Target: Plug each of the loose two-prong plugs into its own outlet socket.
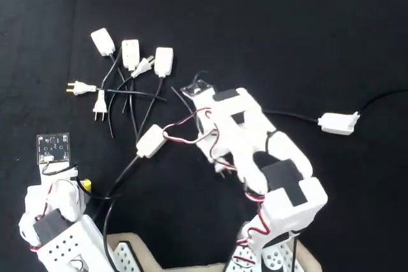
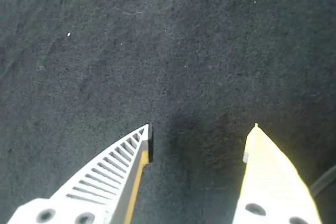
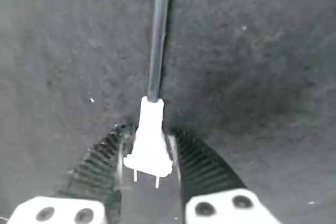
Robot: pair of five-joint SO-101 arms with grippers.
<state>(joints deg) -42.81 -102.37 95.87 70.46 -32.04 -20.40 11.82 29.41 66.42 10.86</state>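
Note:
In the right wrist view my right gripper [image 3: 148, 132] is shut on a white two-prong plug [image 3: 149, 150]. Its prongs point back toward the wrist, and its black cable [image 3: 160, 35] runs away over the black cloth. The right arm [image 1: 236, 119] stretches over the table's middle. Three loose plugs [image 1: 80, 88], [image 1: 100, 105], [image 1: 141, 68] lie at the far left among tangled cables. Beside them are white outlet sockets [image 1: 102, 41], [image 1: 130, 54], [image 1: 164, 60]. My left gripper [image 2: 201, 127] stands open over bare cloth near the front left, its yellow finger [image 1: 85, 185] showing from above.
Another white socket [image 1: 151, 141] lies just left of the right arm, with its cable running toward the front edge. A further socket [image 1: 338, 123] sits at the right with a cable leading off the table. Black cloth [image 1: 287, 42] covers the table.

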